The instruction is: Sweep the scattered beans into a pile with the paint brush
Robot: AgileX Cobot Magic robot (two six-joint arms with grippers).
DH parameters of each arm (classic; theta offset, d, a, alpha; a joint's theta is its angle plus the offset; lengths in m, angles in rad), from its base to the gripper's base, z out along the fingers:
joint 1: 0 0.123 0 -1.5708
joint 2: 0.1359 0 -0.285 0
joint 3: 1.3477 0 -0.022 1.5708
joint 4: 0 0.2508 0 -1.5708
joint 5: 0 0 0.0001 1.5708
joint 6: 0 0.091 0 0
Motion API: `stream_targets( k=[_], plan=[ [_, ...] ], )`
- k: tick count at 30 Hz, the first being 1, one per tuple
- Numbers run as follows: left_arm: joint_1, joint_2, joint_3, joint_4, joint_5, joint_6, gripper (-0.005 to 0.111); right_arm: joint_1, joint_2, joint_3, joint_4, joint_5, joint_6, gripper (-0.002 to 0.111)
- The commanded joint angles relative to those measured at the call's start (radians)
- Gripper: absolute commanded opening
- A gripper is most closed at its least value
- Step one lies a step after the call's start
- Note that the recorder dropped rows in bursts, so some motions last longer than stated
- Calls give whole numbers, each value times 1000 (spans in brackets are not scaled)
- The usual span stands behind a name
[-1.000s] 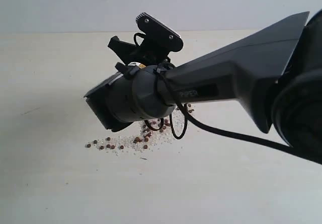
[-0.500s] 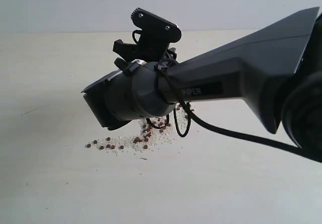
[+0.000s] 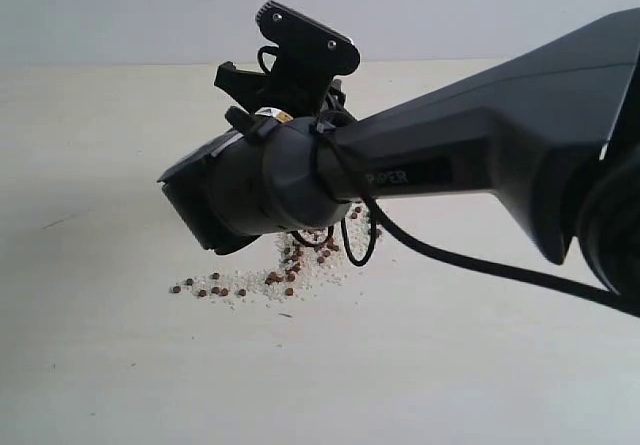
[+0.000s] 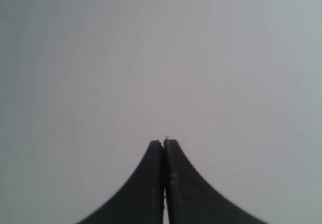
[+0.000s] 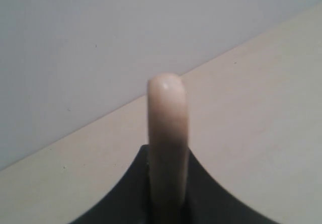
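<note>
The beans [image 3: 215, 290], tiny, round, dark reddish-brown, lie in a left-to-right streak on the pale table [image 3: 100, 365], below the black right gripper [image 5: 167, 151], clamped on the light wooden paint brush [image 5: 167, 108], handle pointing far; black left gripper [image 4: 164, 143] closed, empty

My right arm [image 3: 480, 150] is carrying the only marking I am able to read: pale lettering [image 3: 390, 177] on its dark side, just behind the wrist joint. It is showing "PIPER", and a black cable [image 3: 440, 257] looping over the joint is passing just left of the word.
</note>
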Motion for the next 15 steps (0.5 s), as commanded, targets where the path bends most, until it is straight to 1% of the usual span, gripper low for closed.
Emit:
stream_targets(
  k=[1, 10, 15],
  plan=[
    [-6, -4, 0, -3, 2, -2, 0, 7, -31, -3, -44, -1, 4, 0],
    [-6, -4, 0, -3, 2, -2, 0, 38, -83, -3, -141, -1, -54, 0],
    [-6, -4, 0, -3, 2, -2, 0, 63, -96, 19, -223, 78, -118, 0]
  ],
)
